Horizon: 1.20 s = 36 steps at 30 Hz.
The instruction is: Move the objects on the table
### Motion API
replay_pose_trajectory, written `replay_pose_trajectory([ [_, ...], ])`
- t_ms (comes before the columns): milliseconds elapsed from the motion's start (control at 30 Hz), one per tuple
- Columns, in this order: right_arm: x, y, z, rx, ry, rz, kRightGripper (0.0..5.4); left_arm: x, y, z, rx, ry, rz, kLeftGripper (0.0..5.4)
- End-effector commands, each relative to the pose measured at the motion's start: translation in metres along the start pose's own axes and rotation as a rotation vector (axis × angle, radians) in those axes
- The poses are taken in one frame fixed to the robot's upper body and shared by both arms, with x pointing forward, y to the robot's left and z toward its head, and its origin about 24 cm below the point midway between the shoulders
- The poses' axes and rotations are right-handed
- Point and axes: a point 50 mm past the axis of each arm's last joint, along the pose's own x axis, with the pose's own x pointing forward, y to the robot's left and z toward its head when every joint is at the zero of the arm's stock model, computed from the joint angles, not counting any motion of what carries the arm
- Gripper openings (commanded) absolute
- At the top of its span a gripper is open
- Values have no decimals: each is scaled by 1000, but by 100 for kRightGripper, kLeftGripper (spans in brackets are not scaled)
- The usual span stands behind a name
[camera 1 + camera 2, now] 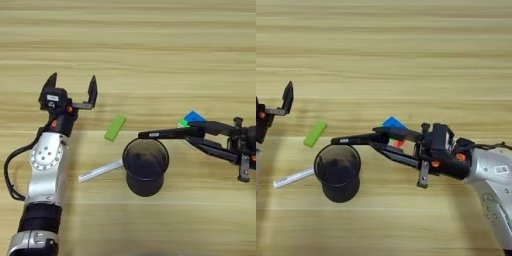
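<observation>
Five small items share the table (150, 45) with me: the black pen (170, 133) lies pinched in my right gripper (381, 141), its tip reaching out over the rim of the black mesh pen cup (145, 165), which stands upright near the middle. Half hidden behind my right fingers (398, 132) sits the multicoloured puzzle cube (392, 124). Just left of the cup, the silver-white marker pen (100, 171) lies flat at a slant, touching or nearly touching it, and the green rectangular block (115, 128) rests beyond it. My left gripper (70, 89) hovers further left, fingers spread wide and holding nothing.
</observation>
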Motion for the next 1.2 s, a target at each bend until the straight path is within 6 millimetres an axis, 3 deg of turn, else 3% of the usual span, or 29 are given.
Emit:
replay_pose_trajectory([
  [33,-5,-7,13,-21,-25,-21,103,4,-2,2,9,-13,-6,540],
  [333,-10,-5,-4,5,40,-73,103,4,-2,2,8,-14,-6,540],
  [700,-6,10,-52,57,253,-115,103,4,-3,2,8,-17,-6,540],
  [1200,-10,19,-80,118,346,-201,103,4,-2,2,8,-20,-6,540],
])
